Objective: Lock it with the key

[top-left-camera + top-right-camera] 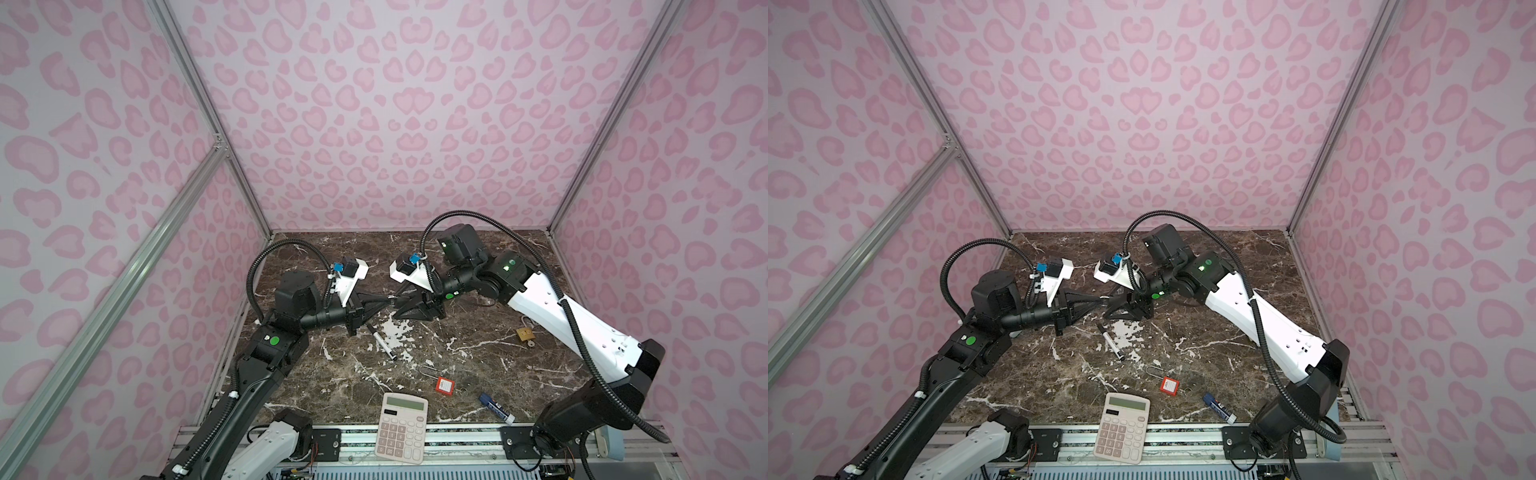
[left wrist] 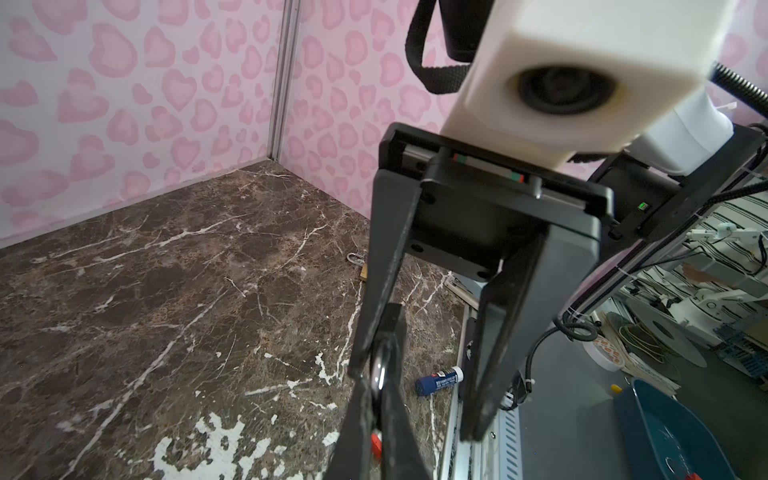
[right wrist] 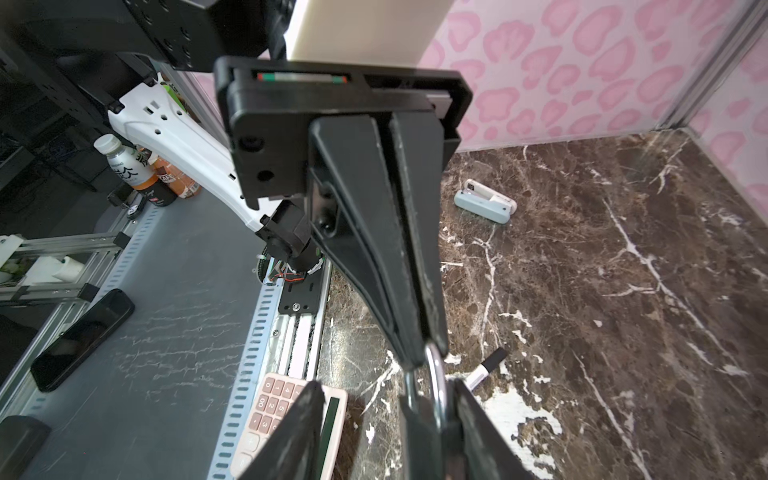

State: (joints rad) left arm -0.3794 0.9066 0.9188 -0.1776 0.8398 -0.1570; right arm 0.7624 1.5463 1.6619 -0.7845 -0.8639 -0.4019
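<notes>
High above the marble table (image 1: 457,345), the left gripper (image 1: 388,300) is clamped tight on a silver metal loop (image 3: 435,374). The right gripper (image 1: 398,308) faces it with jaws partly open on either side of the loop. A brass padlock (image 1: 525,334) and a red padlock (image 1: 444,385) lie on the table.

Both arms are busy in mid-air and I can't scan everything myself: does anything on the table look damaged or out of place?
Yes. The calculator overhangs the front edge of the table onto the rail, and the marble shows white worn patches beside the marker. The left gripper holding a metal ring looks normal.
</notes>
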